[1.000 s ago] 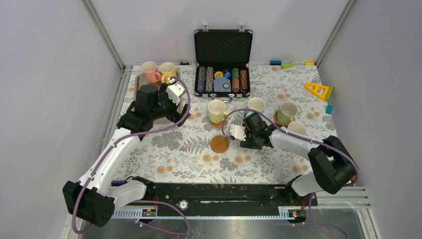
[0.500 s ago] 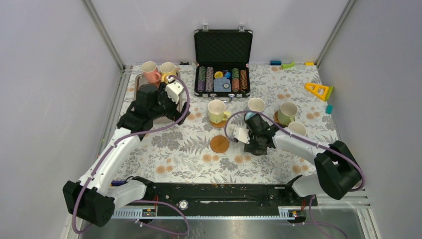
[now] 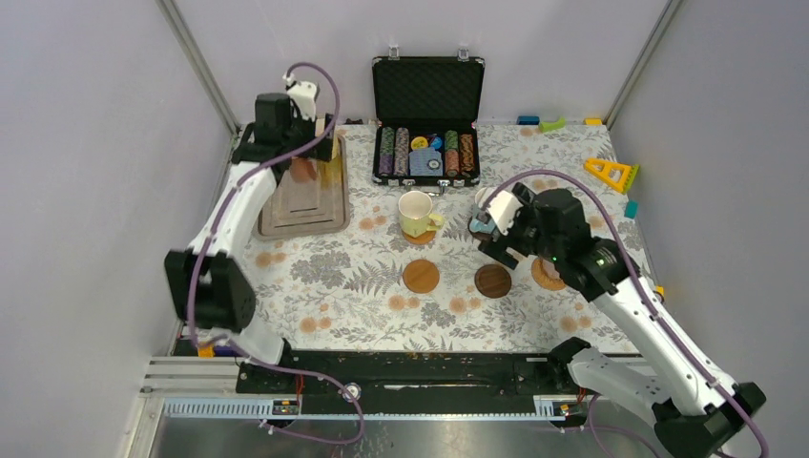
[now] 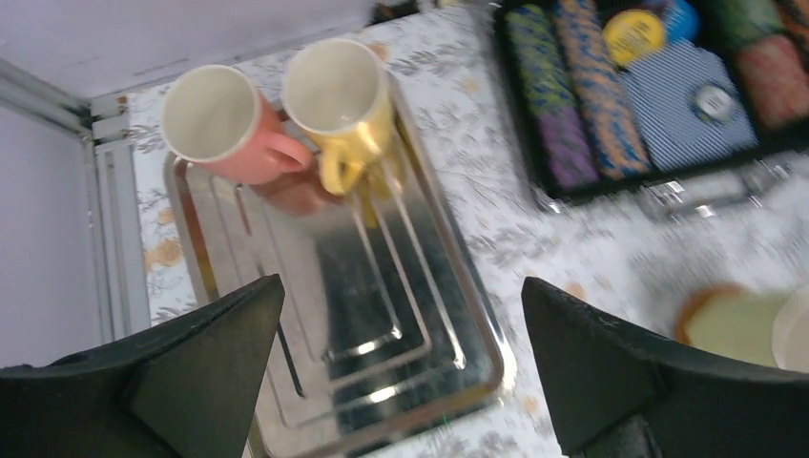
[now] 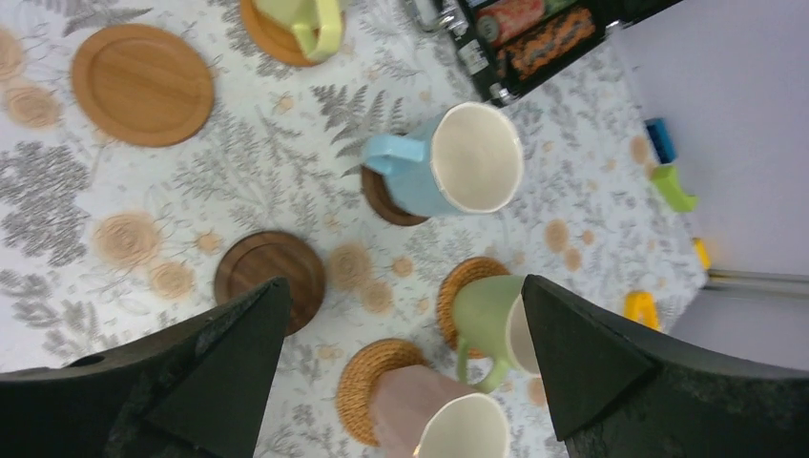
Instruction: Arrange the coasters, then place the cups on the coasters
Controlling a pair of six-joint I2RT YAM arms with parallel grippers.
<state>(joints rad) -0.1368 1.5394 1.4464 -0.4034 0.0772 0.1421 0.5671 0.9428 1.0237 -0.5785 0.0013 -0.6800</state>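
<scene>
Upper left, top view: left gripper (image 4: pixel 401 286) fingers wide apart, empty, above tray (image 4: pixel 429 353). Pink mug (image 4: pixel 215 124) and yellow mug (image 4: pixel 339 95) stand at the tray's upper end.
Centre: pale mug (image 3: pixel 415 212) on orange coaster (image 3: pixel 420 237). Tan coaster (image 3: pixel 421 276) and dark coaster (image 3: pixel 493 281) bare.
Right: right gripper (image 5: pixel 405 282) fingers apart, empty, above blue mug (image 5: pixel 458 162) on brown coaster (image 5: pixel 386 200).

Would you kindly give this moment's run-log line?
left gripper open above tray | right gripper open | four cups on coasters | two bare coasters | pink cup, yellow cup on tray
</scene>
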